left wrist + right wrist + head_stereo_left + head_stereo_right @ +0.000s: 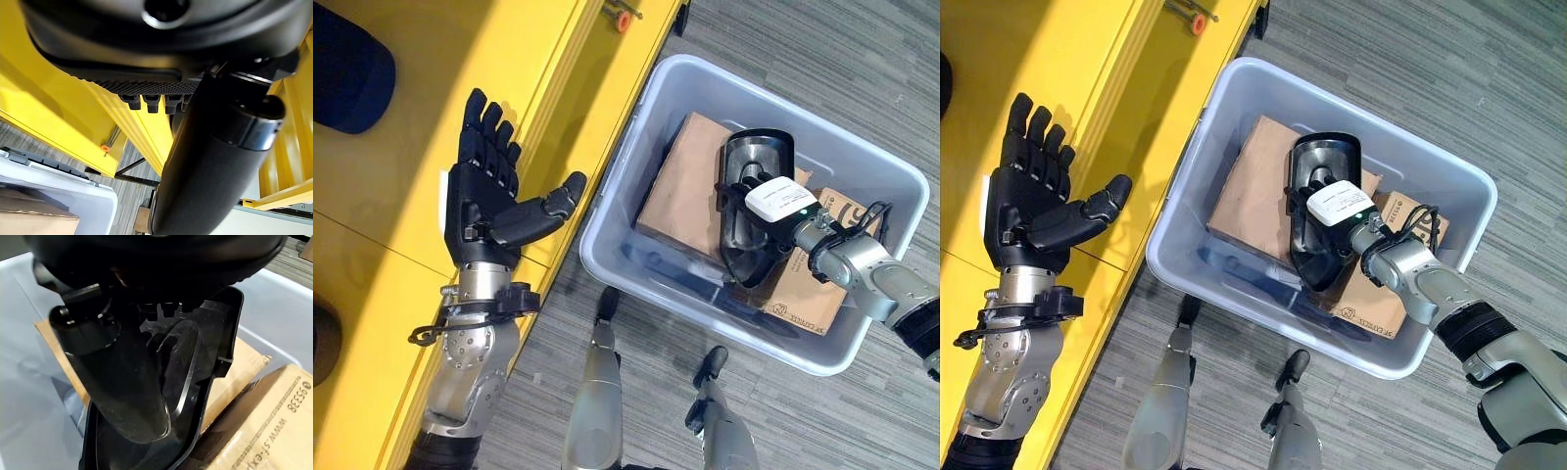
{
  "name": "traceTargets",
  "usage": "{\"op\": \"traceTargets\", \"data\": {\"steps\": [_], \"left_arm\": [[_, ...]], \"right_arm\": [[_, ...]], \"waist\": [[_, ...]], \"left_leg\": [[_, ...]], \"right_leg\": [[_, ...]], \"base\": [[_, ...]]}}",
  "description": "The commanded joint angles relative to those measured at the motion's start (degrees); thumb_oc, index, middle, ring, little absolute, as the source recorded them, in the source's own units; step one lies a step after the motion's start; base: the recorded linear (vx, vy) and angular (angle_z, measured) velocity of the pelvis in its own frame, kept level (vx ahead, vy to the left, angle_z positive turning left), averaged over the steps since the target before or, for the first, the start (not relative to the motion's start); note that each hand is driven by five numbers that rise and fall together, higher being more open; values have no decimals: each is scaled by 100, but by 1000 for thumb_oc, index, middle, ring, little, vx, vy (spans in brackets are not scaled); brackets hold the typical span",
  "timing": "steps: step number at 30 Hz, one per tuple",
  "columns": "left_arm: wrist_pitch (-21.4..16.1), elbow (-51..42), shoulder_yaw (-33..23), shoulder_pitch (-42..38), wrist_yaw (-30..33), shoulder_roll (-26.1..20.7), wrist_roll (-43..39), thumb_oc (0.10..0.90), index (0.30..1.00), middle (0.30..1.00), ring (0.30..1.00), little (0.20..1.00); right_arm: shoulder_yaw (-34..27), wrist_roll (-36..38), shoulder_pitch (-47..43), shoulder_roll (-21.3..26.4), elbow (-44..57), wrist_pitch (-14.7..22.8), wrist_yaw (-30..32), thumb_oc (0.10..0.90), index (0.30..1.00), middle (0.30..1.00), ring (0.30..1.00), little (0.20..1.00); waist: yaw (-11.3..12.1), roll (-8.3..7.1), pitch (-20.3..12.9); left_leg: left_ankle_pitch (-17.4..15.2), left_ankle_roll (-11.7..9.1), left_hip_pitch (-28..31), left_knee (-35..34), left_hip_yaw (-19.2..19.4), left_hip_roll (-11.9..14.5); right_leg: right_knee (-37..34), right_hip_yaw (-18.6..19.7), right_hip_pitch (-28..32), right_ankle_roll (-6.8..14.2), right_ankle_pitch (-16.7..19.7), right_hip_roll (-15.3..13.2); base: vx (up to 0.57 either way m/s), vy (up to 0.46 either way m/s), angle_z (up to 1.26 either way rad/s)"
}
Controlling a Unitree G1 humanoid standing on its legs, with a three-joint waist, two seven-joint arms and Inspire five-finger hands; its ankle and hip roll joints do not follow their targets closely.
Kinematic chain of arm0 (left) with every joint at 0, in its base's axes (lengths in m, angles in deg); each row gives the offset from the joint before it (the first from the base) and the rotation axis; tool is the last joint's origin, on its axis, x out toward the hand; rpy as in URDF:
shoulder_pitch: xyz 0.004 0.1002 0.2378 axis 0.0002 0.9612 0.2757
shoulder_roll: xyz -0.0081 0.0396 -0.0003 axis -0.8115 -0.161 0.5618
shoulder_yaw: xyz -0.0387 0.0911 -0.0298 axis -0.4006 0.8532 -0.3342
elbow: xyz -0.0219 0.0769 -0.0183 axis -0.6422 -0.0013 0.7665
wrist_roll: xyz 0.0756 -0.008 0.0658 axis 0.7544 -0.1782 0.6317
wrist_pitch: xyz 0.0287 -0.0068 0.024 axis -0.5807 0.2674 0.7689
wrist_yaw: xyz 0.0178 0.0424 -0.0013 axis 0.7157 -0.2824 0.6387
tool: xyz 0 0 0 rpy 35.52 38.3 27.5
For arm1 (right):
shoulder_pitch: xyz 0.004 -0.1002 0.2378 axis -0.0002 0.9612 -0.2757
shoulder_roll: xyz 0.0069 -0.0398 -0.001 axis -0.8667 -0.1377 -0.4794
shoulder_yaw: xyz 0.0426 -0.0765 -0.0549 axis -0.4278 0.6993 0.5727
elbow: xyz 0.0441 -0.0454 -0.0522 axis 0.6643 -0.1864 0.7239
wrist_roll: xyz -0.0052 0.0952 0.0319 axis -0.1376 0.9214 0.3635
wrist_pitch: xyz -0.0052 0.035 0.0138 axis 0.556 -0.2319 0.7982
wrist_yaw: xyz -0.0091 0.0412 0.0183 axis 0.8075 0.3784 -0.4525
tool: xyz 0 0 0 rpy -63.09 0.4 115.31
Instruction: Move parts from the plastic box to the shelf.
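Grey striped floor (822, 59) under everything. I see the plastic box (862, 338) beside the yellow shelf (401, 196), holding cardboard boxes (680, 186) and a black part (754, 211), long axis pointing away from me. My right robot hand (781, 204) reaches into it; grip unclear. Left robot hand (484, 196) is spread wide over the shelf.

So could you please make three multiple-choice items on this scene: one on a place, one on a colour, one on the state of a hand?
1. Where is the black part?
A. on the shelf
B. in the plastic box
C. on the floor
2. What colour is the shelf?
A. yellow
B. green
C. white
3. How is the left hand?
A. closed on a part
B. open, holding nothing
C. inside the box

B: the part lies on cardboard boxes in the box, at the right hand.
A: its surface is yellow.
B: its fingers are spread above the shelf.
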Motion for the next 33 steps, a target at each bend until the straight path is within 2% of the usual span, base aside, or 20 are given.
{"op": "traceTargets", "data": {"steps": [1,17,24,25,33], "left_arm": [[-703,-620,-249,-171,2,-37,256,900,1000,1000,1000,1000],[-761,-631,-268,-89,7,17,205,900,1000,1000,1000,1000],[-762,-588,-235,-166,107,90,273,900,1000,1000,1000,1000],[-732,-554,-207,-182,136,97,289,900,1000,1000,1000,1000],[-674,-427,-130,-242,228,158,356,900,1000,1000,1000,1000]], "right_arm": [[292,108,-865,0,-209,-44,168,900,1000,1000,1000,1000],[628,317,-1433,-250,-807,-122,197,900,1000,1000,1000,1000],[69,895,-1256,-813,-1158,-358,534,900,1000,1000,1000,1000],[-127,1166,-1184,-1044,-1340,-430,652,900,1000,1000,1000,1000],[-805,2148,-1046,-1733,-1969,-586,1239,900,1000,1000,1000,1000]], "waist": [[-78,-143,29],[-25,-106,189],[-25,-83,189],[-35,-77,189],[-110,-56,189]], "left_leg": [[574,-107,-554,-108,256,60],[562,-71,-714,-94,215,22],[550,-40,-777,-75,235,14],[544,-30,-793,-72,247,12],[509,9,-791,-93,267,13]], "right_leg": [[42,120,1255,-240,-1363,359],[70,116,1119,-255,-1377,385],[75,145,1072,-274,-1373,381],[73,155,1045,-274,-1370,381],[108,212,966,-289,-1396,368]], "base": [[0,0,0],[0,0,0],[0,0,0],[0,0,0],[0,4,0]]}}
